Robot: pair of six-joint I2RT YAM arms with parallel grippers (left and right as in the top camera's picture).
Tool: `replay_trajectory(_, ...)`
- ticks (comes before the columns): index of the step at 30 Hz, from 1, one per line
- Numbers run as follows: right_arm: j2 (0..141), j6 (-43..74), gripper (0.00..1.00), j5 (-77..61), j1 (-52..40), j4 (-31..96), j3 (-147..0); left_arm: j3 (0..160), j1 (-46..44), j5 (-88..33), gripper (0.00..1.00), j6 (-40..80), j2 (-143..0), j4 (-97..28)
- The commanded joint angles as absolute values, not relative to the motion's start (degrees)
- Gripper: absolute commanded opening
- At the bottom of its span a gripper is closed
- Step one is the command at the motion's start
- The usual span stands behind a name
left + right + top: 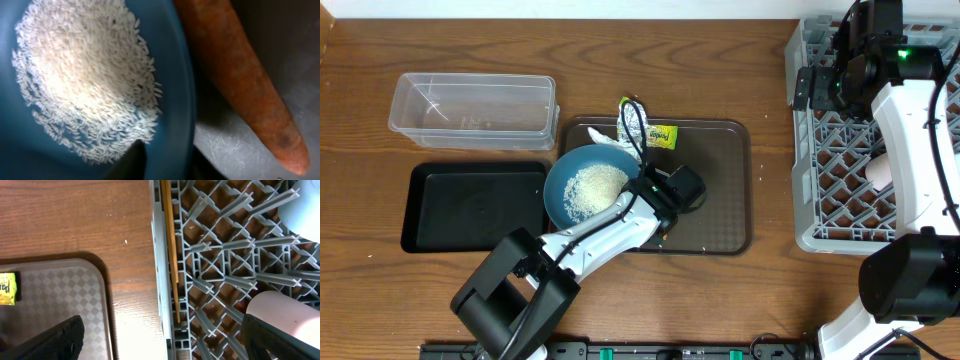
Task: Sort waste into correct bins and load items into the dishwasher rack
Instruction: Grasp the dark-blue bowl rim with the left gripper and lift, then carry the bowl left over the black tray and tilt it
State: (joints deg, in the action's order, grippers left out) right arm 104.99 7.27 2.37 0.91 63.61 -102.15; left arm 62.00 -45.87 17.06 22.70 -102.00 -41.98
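Observation:
The blue plate (582, 188) holds a heap of white rice (593, 190) and sits on the left part of the brown serving tray (720, 215). My left gripper (658, 192) is closing on the plate's right rim (172, 160), with one finger inside the plate. The orange carrot (245, 75) lies on the tray just right of the plate. The foil wrapper (642, 128) lies behind the plate. My right gripper (165, 340) is open and empty above the left edge of the grey rack (820, 215). The chopsticks (170, 245) and a whitish cup (287, 317) lie in the rack.
The clear tub (470, 108) stands at the back left, with the black tray (470, 205) in front of it, left of the plate. A pale round dish (306, 205) is in the rack's far part. Bare wood separates the serving tray from the rack.

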Motion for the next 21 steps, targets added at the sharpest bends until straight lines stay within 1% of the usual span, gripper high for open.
replay_trajectory(1,105.12,8.12,0.99,2.79,1.1,63.68,-102.13,62.0,-45.74,18.5,0.19,22.79,-102.76,-42.26)
replay_trajectory(2,105.12,8.12,0.99,2.79,1.1,63.7,-102.13,62.0,-45.74,18.5,0.15,22.79,-102.76,-42.26)
replay_trajectory(7,105.12,8.12,0.99,2.79,1.1,63.7,-102.13,62.0,-45.74,18.52,0.06,22.74,-102.76,-42.24)
replay_trajectory(14,105.12,8.12,0.99,2.81,1.1,63.68,-102.13,62.33,-45.74,18.52,0.06,22.74,-100.73,-42.5)
replay_trajectory(21,105.12,8.1,0.99,2.81,1.1,63.68,-102.13,62.59,-45.74,18.52,0.06,22.72,-95.09,-43.18)
